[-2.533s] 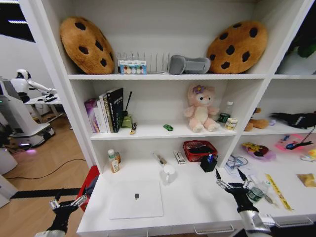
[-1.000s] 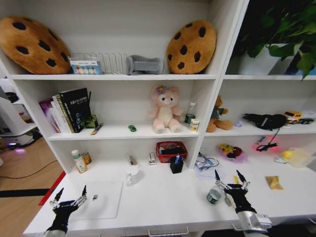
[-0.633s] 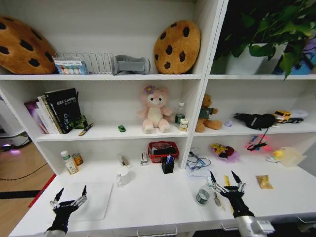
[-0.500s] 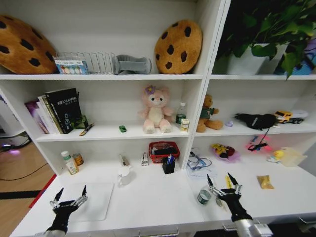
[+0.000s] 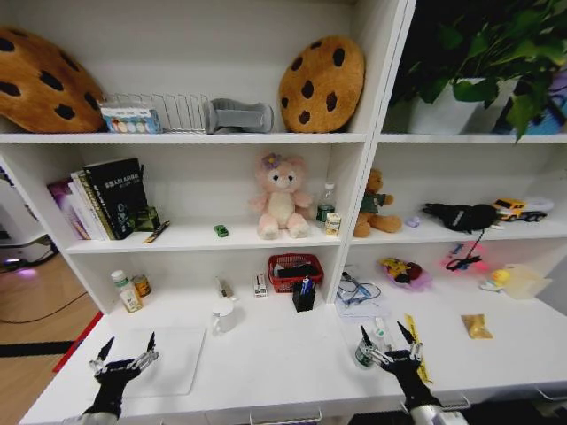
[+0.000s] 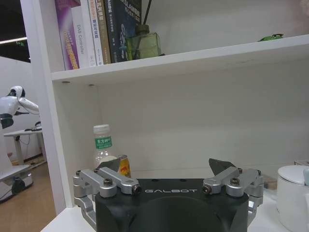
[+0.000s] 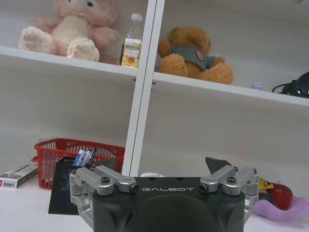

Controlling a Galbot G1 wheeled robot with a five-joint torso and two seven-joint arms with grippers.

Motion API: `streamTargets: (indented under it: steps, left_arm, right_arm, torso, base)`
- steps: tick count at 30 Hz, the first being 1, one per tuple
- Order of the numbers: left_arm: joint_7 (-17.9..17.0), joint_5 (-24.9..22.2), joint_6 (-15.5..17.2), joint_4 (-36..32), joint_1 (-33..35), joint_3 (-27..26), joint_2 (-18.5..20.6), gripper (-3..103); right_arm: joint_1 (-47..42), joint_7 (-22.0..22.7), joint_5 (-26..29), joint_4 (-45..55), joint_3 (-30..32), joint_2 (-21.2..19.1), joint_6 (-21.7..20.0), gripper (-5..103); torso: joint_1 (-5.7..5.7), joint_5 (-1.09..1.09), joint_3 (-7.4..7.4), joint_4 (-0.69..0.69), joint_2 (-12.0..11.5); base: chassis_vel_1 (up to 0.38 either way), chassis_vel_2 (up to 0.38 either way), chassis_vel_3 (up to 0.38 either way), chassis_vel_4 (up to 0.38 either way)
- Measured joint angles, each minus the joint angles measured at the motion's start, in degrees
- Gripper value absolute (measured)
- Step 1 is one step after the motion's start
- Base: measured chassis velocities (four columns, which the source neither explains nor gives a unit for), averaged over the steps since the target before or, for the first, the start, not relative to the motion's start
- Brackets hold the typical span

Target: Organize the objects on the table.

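Observation:
The silver laptop (image 5: pixel 164 359) lies closed at the left end of the white table (image 5: pixel 266 363). My left gripper (image 5: pixel 124 350) hovers open at its near left corner, also in the left wrist view (image 6: pixel 164 166). My right gripper (image 5: pixel 387 341) is open well above the table, right beside a small round green container (image 5: pixel 363 354). Black and blue pens (image 5: pixel 303 285) stand in a black holder (image 7: pixel 65 186). On the middle shelf sit the tiny green toy car (image 5: pixel 220 230) and a small clear bottle (image 5: pixel 325 205). The right wrist view shows the open right gripper (image 7: pixel 161 164), empty.
A white mug (image 5: pixel 221 317), a red basket (image 5: pixel 292 270) and a white-capped bottle (image 5: pixel 121 289) stand at the back of the table. Yellow strips (image 5: pixel 415 341) and a snack packet (image 5: pixel 476 326) lie to the right. Plush toys, books and cookie cushions fill the shelves.
The head camera has swung to the right, shifting the whole scene left. My right gripper has drifted left and nearer to the front edge, coming closer to the round green container. The left gripper has held still.

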Motion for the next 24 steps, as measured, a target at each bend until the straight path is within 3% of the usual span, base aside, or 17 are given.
streamTargets:
  steps: [9, 10, 12, 23, 24]
  left_arm:
    - [0.0, 0.0, 0.0, 0.0, 0.0, 0.0, 0.0, 100]
    - [0.0, 0.0, 0.0, 0.0, 0.0, 0.0, 0.0, 100]
    - [0.0, 0.0, 0.0, 0.0, 0.0, 0.0, 0.0, 100]
    - [0.0, 0.0, 0.0, 0.0, 0.0, 0.0, 0.0, 100]
    - [0.0, 0.0, 0.0, 0.0, 0.0, 0.0, 0.0, 100]
  right_arm:
    - [4.6, 0.3, 0.2, -6.2, -2.4, 0.0, -0.8, 103]
    - [5.2, 0.3, 0.2, -6.7, -2.8, 0.2, -1.0, 94]
    - [5.6, 0.3, 0.2, -6.8, -3.1, 0.4, -1.0, 94]
    - [5.5, 0.7, -0.5, -6.6, -3.6, 1.2, -0.7, 44]
    - [5.5, 0.7, -0.5, -6.6, -3.6, 1.2, -0.7, 44]
  torso:
    - [0.00, 0.01, 0.00, 0.00, 0.0]
    - [0.00, 0.01, 0.00, 0.00, 0.0]
    - [0.00, 0.00, 0.00, 0.00, 0.0]
    - [0.00, 0.00, 0.00, 0.00, 0.0]
    - [0.00, 0.00, 0.00, 0.00, 0.0]
  base:
    - [0.000, 0.000, 0.000, 0.000]
    - [0.000, 0.000, 0.000, 0.000]
    - [0.000, 0.000, 0.000, 0.000]
    - [0.000, 0.000, 0.000, 0.000]
    - [0.000, 0.000, 0.000, 0.000]
